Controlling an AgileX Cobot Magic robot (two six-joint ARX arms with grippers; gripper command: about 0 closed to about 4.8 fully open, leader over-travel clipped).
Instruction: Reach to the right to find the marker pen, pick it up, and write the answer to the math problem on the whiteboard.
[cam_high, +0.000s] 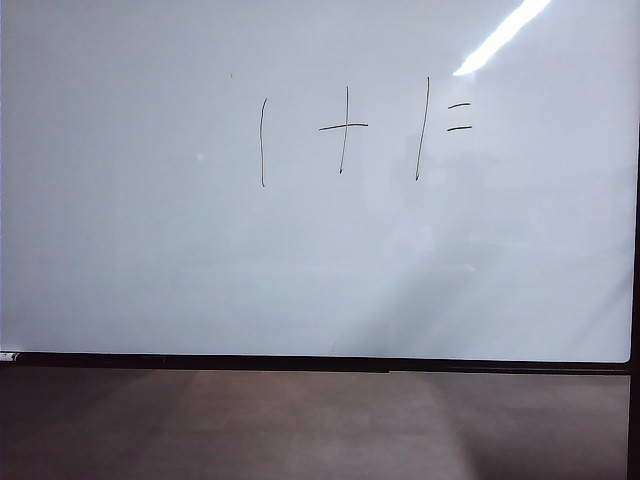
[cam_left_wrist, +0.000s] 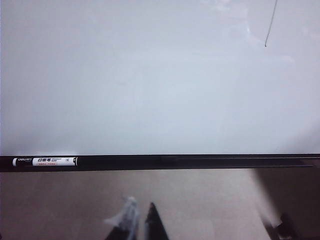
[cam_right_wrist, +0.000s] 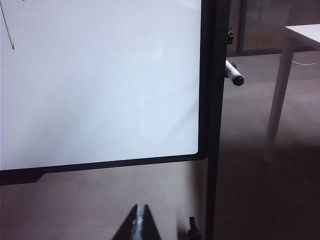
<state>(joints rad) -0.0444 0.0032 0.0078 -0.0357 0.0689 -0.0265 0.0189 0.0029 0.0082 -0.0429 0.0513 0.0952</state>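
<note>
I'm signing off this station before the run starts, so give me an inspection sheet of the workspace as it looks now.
Surface: whiteboard upright, glossy, black frame, a light streak reflected top right.
Job's things: math problem written as one plus one equals; the space after the equals sign is blank. Marker pen sticks out past the board's right frame edge, seen in the right wrist view.
Clutter: a second labelled marker lies on the board's bottom ledge, in the left wrist view.
Grippers: left gripper below the board's lower edge, jaws close together, holding nothing. Right gripper below the board's lower right corner, jaws shut, empty.
Cables: a thin white one on the floor by the white table.
Surroundings: white table beyond the board's right side; brown floor.
</note>
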